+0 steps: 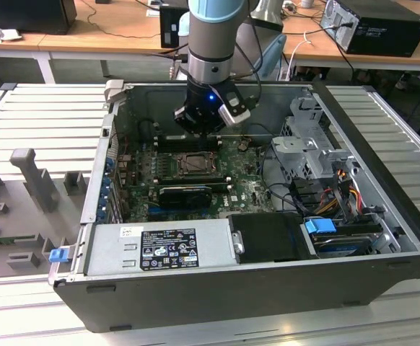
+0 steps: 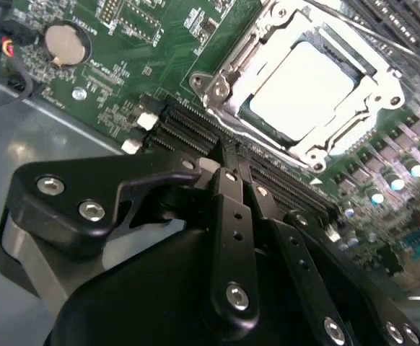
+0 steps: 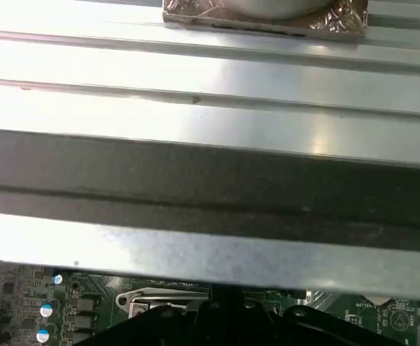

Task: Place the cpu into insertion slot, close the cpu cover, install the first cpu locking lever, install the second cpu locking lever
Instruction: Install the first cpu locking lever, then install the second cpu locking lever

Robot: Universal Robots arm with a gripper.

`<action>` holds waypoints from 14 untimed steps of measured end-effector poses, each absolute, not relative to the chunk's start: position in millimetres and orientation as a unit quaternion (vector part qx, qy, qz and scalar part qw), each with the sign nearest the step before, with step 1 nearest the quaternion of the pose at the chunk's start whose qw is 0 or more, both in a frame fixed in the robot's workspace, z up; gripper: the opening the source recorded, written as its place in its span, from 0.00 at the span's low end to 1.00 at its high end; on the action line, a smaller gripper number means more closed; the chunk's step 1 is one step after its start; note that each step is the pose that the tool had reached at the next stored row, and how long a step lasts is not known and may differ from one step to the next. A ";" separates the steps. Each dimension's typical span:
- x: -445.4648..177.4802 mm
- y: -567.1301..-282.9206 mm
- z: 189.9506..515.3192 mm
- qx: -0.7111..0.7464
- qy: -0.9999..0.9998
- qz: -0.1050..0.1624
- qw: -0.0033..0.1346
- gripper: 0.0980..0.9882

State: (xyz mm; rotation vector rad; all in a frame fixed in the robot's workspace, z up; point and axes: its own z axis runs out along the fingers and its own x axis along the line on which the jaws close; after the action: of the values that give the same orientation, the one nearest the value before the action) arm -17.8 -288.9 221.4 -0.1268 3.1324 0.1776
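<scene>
The cpu (image 2: 304, 76) lies grey metal face up in the insertion slot (image 1: 195, 164) on the green motherboard. The cpu cover (image 2: 228, 72), a grey metal frame, lies flat around the chip, which shows through its window. A thin metal lever (image 2: 268, 140) runs along the socket edge nearest the gripper. My gripper (image 2: 242, 173) hangs just off that edge, over the long black card slots, with its black fingers (image 2: 228, 209) together and nothing between them. In the exterior view the gripper (image 1: 204, 126) is inside the open computer case, just behind the socket.
Black card slots (image 2: 188, 130) and a coin battery (image 2: 66, 43) sit beside the socket. The case wall (image 3: 210, 180) is close to the wrist. A power supply (image 1: 159, 249), a drive cage (image 1: 311, 144) and cables (image 1: 340, 187) crowd the case.
</scene>
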 end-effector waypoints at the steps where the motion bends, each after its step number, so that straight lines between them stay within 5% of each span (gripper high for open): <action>1: -17.8 -289.5 221.4 -0.040 0.998 0.056 0.001 0.01; 14: -17.7 -300.6 221.4 -0.040 0.998 0.056 0.001 0.01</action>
State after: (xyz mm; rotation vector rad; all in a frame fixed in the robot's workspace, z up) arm -17.7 -300.6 221.4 -0.1266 3.1326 0.1771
